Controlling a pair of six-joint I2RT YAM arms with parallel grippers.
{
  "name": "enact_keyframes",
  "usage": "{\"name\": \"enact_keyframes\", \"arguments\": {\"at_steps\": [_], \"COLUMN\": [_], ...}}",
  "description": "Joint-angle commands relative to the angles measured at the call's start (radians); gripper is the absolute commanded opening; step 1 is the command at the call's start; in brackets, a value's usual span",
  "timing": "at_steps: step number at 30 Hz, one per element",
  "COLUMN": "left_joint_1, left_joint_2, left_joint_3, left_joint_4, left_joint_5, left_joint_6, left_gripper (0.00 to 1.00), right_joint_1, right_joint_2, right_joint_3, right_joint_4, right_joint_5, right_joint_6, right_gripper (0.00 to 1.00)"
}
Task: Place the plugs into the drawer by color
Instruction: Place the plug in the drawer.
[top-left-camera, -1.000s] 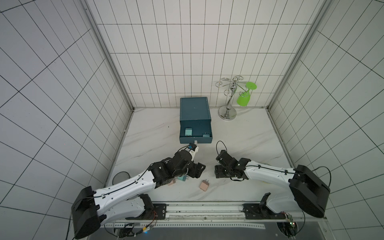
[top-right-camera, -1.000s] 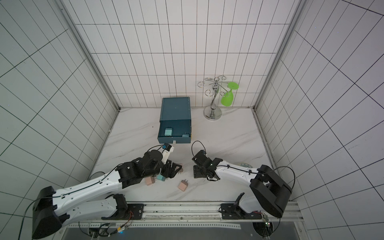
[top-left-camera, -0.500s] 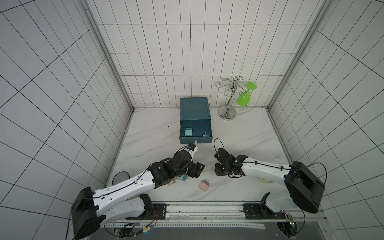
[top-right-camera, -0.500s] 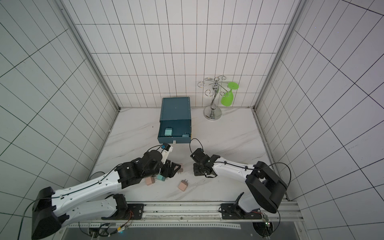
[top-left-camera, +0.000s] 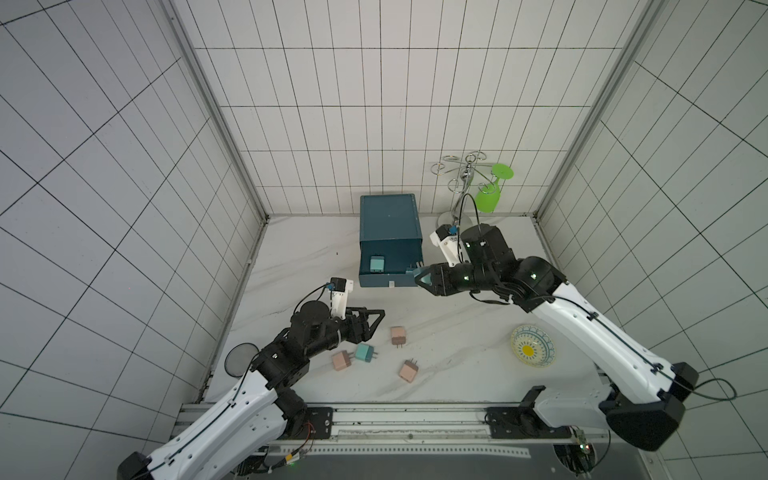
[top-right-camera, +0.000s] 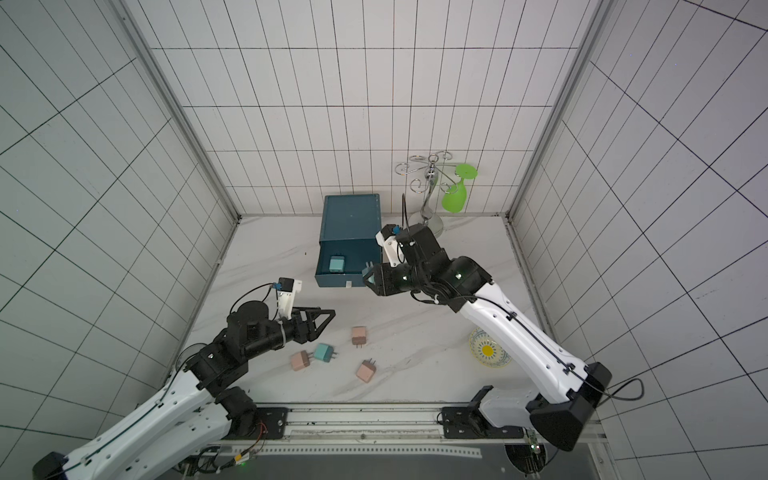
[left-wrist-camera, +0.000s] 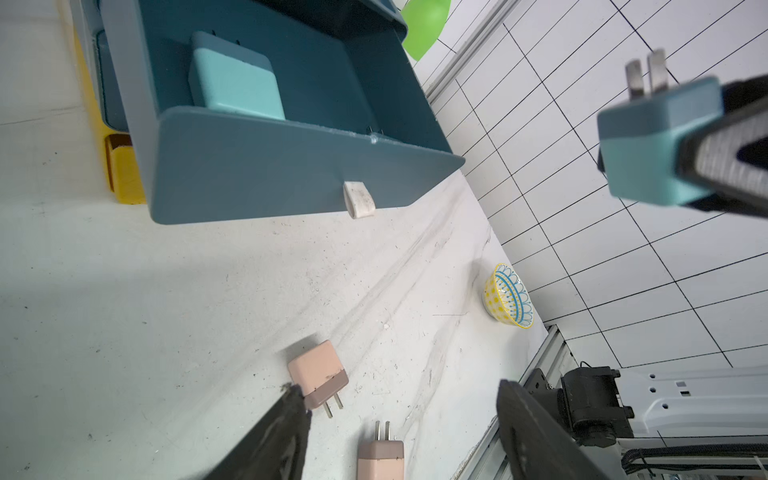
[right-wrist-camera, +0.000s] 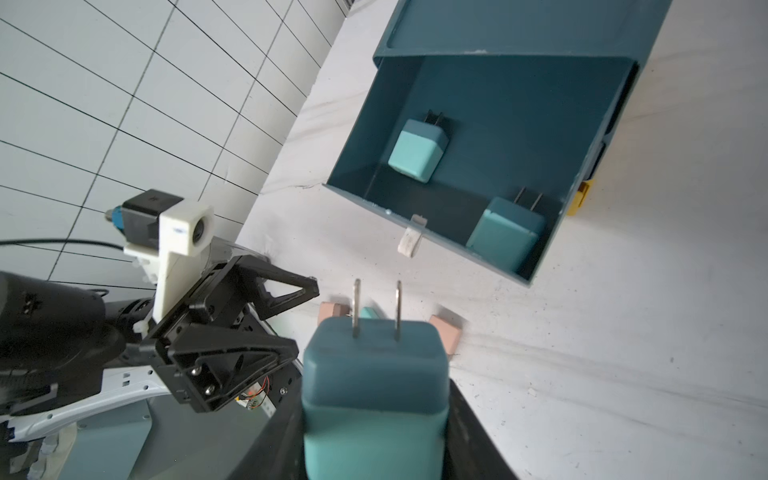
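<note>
While your right fingers (right-wrist-camera: 465, 449) are clamped on the held plug (right-wrist-camera: 376, 374), that teal plug hangs clear of the tabletop (top-left-camera: 457, 340). It sits just outside the front corner of the open drawer (top-left-camera: 386, 281), on your robot's right side. Its two prongs stand crosswise to the fingers and point away from the robot's base, toward the back wall. The fingers cover too much of its body for you to tell which side is longer.

Inside the drawer you have two more teal plugs lying flat. The left drawer plug (top-left-camera: 377, 264) is near the front wall, and the right drawer plug (right-wrist-camera: 505, 232) is tucked into the front right corner. Both run lengthwise front to back, with their prongs toward the rear of the drawer.

On the tabletop, the loose teal plug (top-left-camera: 364, 353) lies with its long axis across the robot and its prongs toward the right. The near tan plug (top-left-camera: 341, 360) is just beside it on the left, with its prongs aimed at it. The middle tan plug (top-left-camera: 397, 334) points its prongs toward the robot's base. The front tan plug (top-left-camera: 408, 371) points its prongs toward the back wall, slightly skewed.

Your left fingers (top-left-camera: 365, 311) are spread wide and hold nothing, hovering over this loose group. In the left wrist view one fingertip lines up with a corner of the middle tan plug, and you cannot tell whether they touch.
</note>
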Motion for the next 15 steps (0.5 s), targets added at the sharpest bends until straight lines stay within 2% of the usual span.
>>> {"name": "enact_keyframes", "arguments": {"at_steps": [1,4,8,12,15], "left_joint_1": [0.010,0.014,0.014,0.017,0.018], "left_joint_2": [0.030,0.058,0.071,0.088,0.117], "left_joint_3": [0.010,0.013,0.014,0.018,0.035], "left_joint_4": [-0.016,-0.024,-0.035,-0.050,-0.100], "left_joint_5": [-0.019,-0.034,-0.052,-0.073,-0.142], "left_joint_6": [0.004,0.003,-0.002,-0.003,0.004], "left_gripper": [0.75,0.76,0.78,0.79,0.80], "right_joint_1": [-0.022,-0.021,-0.019,-0.014,-0.004], "right_joint_2": [0.160,0.277,0.424,0.553,0.614], "right_joint_3": [0.170,0.301,0.433,0.555,0.616], "right_joint_4": [-0.169,-0.217,-0.259,-0.295,-0.306], "right_joint_5": [0.009,0.087,0.123,0.078,0.080], "right_joint_6": [-0.091,-0.106,-0.126,-0.150,-0.143], "right_gripper": [0.21,0.21,0.20,0.19,0.19]}}
